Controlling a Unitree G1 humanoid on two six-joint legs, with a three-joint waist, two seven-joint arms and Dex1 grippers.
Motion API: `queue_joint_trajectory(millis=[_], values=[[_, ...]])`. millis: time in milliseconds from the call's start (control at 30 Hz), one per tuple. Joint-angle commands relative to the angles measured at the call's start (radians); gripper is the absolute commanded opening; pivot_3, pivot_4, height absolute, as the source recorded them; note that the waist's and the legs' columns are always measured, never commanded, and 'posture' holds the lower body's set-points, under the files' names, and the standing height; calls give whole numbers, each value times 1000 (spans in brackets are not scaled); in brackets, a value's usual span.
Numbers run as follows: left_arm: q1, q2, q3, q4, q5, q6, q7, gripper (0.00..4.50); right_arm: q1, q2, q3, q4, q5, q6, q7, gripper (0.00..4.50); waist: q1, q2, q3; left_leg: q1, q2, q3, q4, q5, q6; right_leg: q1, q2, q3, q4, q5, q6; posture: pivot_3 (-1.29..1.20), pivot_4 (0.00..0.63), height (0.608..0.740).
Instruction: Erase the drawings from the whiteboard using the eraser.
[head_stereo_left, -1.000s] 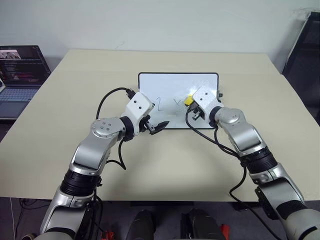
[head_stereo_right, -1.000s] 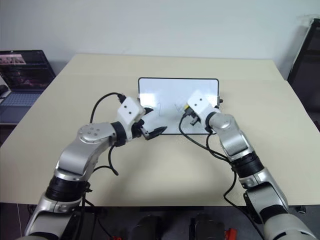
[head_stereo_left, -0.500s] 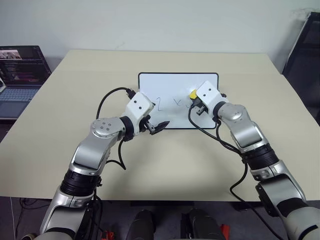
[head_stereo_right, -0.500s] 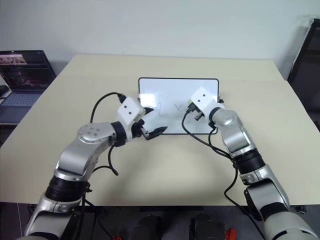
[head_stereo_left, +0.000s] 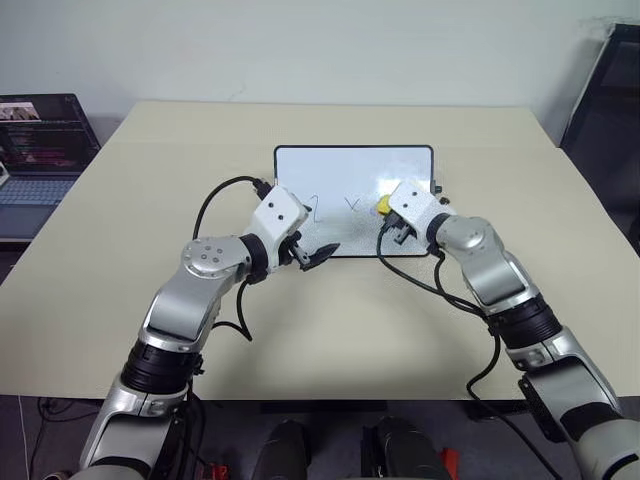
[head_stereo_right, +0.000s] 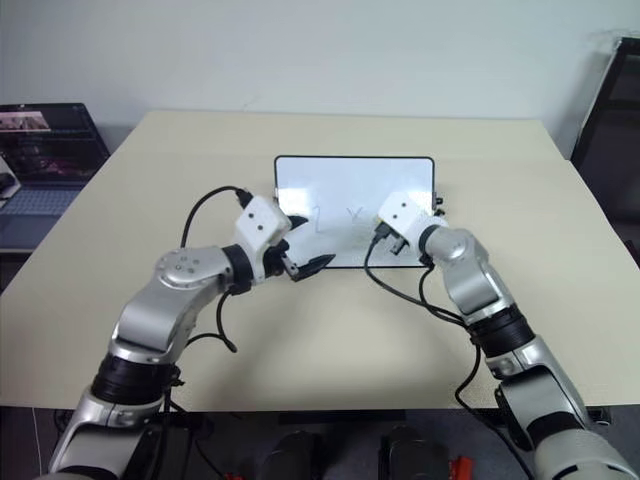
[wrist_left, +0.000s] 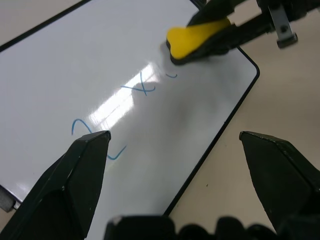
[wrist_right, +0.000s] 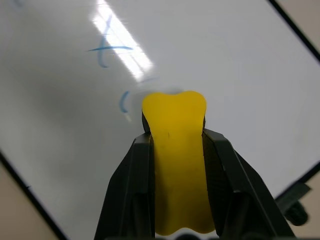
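Note:
The whiteboard (head_stereo_left: 340, 170) lies flat at the middle of the table. Of the drawings, a blue "2" (wrist_left: 95, 137) and an "x" (wrist_left: 142, 87) stand whole, and to their right only a short blue arc (wrist_right: 122, 102) shows. My right gripper (head_stereo_left: 386, 212) is shut on the yellow eraser (head_stereo_left: 382, 205), whose dark underside presses on the board beside that arc. My left gripper (head_stereo_left: 318, 252) hangs open and empty over the board's near left edge, just in front of the "2".
An open laptop (head_stereo_left: 40, 140) stands off the table's left side. A dark chair (head_stereo_left: 610, 90) is at the far right. Black cables loop from both wrists over the beige table (head_stereo_left: 150, 200) in front of the board.
My right gripper has rubbed the eraser a short way back and forth over the board's right part, rolling its wrist a little. The left arm has kept still.

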Motion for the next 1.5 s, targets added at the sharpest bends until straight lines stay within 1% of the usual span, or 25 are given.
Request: queue_joint_trajectory(millis=[33,167,267,333,433,667,767,833,933,1100,1300,1367,1433,1500], values=[[10,7,2,-24,6,-16,-3,4500,-12,-7,-25,8,-16,5,-4,977,0,0,0,0,0,0,0,0,0,0,0,0,0,0,0,0,150,740],[27,15,-2,-36,10,-13,-5,4500,7,-17,-10,-10,-4,25,58,977,1,0,0,0,0,0,0,0,0,0,0,0,0,0,0,0,150,740],[37,22,2,-40,9,-8,-3,4500,36,-34,37,-61,-3,36,149,977,1,0,0,0,0,0,0,0,0,0,0,0,0,0,0,0,150,740],[41,24,4,-41,7,-7,0,4500,36,-31,50,-73,-15,26,163,977,-2,0,0,0,0,0,0,0,0,0,0,0,0,0,0,0,150,740],[50,26,6,-43,6,-7,4,4500,17,-4,48,-65,-27,2,138,977,-8,0,0,0,0,0,0,0,0,0,0,0,0,0,0,0,150,740],[65,23,5,-51,6,-7,8,4500,-59,63,27,39,-73,-80,21,977,-14,0,0,0,0,0,0,0,0,0,0,0,0,0,0,0,150,740],[67,22,4,-50,5,-8,8,4500,-97,75,13,97,-82,-106,-20,977,-14,0,0,0,0,0,0,0,0,0,0,0,0,0,0,0,150,740],[69,21,4,-51,5,-10,8,4500,-107,74,14,116,-80,-116,-17,977,-14,0,0,0,0,0,0,0,0,0,0,0,0,0,0,0,150,740],[74,20,2,-45,6,-20,6,4500,-86,59,36,104,-82,-96,36,977,-13,0,0,0,0,0,-1,0,0,0,0,0,0,0,0,0,150,740],[76,17,1,-42,6,-25,5,4500,-21,12,68,30,-86,-45,148,977,-12,0,0,0,0,0,0,0,0,0,0,0,0,0,0,0,150,740],[73,13,-1,-38,6,-27,6,4500,17,-23,85,-36,-113,-42,189,977,-12,0,0,4,0,0,0,0,0,4,0,0,0,0,0,0,150,740],[73,12,1,-36,5,-27,8,4500,19,-10,51,-53,-103,-66,152,977,-12,0,0,5,0,0,-1,0,0,4,0,0,0,0,0,0,150,740],[77,12,7,-37,3,-25,11,4500,22,20,-12,-81,-51,-56,129,977,-12,0,0,5,0,0,-1,0,0,4,0,0,0,0,0,0,150,740],[81,9,19,-37,0,-21,22,4500,36,46,-66,-122,7,-28,136,977,-12,0,0,4,0,0,-1,0,0,4,0,0,0,0,0,0,150,740]])
